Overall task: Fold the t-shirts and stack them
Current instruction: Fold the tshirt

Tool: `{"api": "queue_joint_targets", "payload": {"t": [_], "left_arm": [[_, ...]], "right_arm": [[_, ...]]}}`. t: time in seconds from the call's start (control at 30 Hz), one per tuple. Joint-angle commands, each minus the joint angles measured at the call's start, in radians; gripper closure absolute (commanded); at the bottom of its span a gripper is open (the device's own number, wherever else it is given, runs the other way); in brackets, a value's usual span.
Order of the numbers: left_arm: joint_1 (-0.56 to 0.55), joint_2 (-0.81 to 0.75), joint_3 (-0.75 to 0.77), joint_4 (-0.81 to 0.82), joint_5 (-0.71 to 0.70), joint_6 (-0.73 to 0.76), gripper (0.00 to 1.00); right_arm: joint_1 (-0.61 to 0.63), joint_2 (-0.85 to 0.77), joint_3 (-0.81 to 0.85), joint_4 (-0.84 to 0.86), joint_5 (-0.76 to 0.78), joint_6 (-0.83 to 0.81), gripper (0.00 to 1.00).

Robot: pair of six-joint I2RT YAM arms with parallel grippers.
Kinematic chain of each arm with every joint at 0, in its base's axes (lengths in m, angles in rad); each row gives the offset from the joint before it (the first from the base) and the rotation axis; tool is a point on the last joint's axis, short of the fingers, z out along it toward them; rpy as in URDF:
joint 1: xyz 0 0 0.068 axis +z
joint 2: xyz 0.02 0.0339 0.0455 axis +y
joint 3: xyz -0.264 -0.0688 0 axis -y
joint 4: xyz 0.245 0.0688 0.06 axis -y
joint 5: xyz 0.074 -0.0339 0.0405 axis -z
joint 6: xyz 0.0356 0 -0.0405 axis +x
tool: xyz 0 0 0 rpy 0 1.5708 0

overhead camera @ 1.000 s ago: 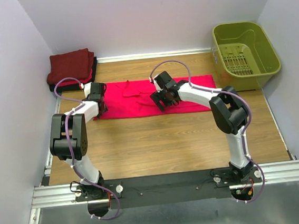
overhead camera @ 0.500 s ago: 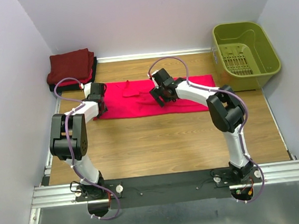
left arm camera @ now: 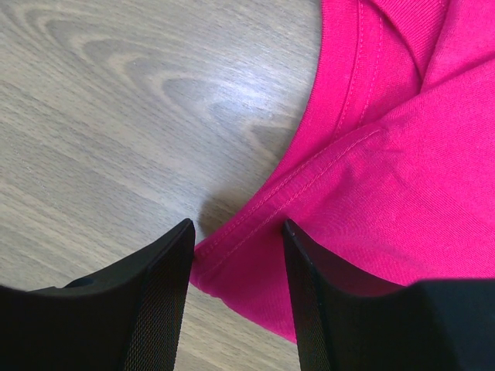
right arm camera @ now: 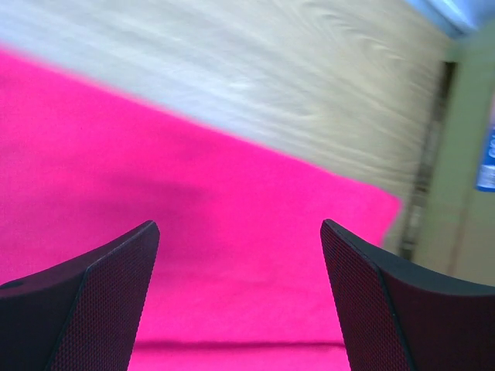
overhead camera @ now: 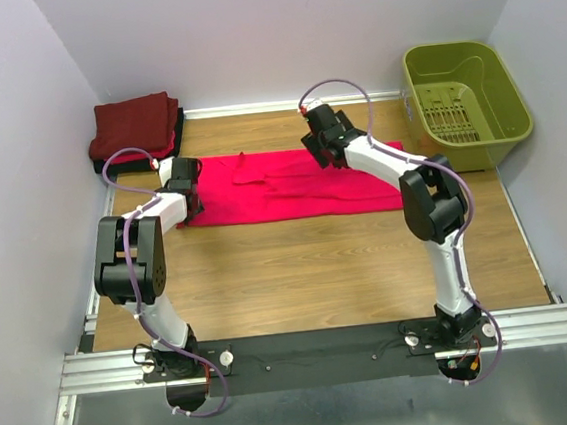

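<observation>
Item: pink t-shirt [overhead camera: 291,184], spread on worktop [overhead camera: 299,271]; left fingers [left arm camera: 155,286] half-open astride its left hem, nothing held; right fingers [right arm camera: 85,309] wide, empty, over its far edge. Advice: pinch both hems evenly.

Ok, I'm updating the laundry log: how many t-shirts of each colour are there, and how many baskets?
Pink-red t-shirt, spread flat: 1
Maroon t-shirt, folded, top of the stack: 1
Red t-shirt, folded, edge showing: 1
Black t-shirt, folded, bottom: 1
Olive-green basket: 1
Total: 5

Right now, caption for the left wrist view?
Left gripper open, straddling the pink t-shirt's hemmed edge on the wooden table.
</observation>
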Motion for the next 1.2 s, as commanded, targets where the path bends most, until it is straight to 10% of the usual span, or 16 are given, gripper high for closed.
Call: {"api": "queue_joint_targets", "payload": {"t": [0.0,0.53,0.77,1.17], "left_arm": [[0.015,-0.015,-0.035,-0.061,-0.051,-0.008,0.42],[-0.103,-0.326,-0.035,-0.124,0.021,-0.014,0.24],[-0.347,-0.198,0.072,-0.101,0.075,-0.026,0.26],[-0.478,0.014,0.171,-0.012,0.158,0.011,0.3]], "right_arm": [[-0.028,-0.014,-0.021,0.027,0.056,0.017,0.09],[-0.017,-0.404,-0.44,0.009,-0.375,0.272,0.2],[-0.016,-0.343,-0.414,0.009,-0.452,0.11,0.66],[-0.016,-0.234,-0.368,0.007,-0.572,0.062,0.66]]}}
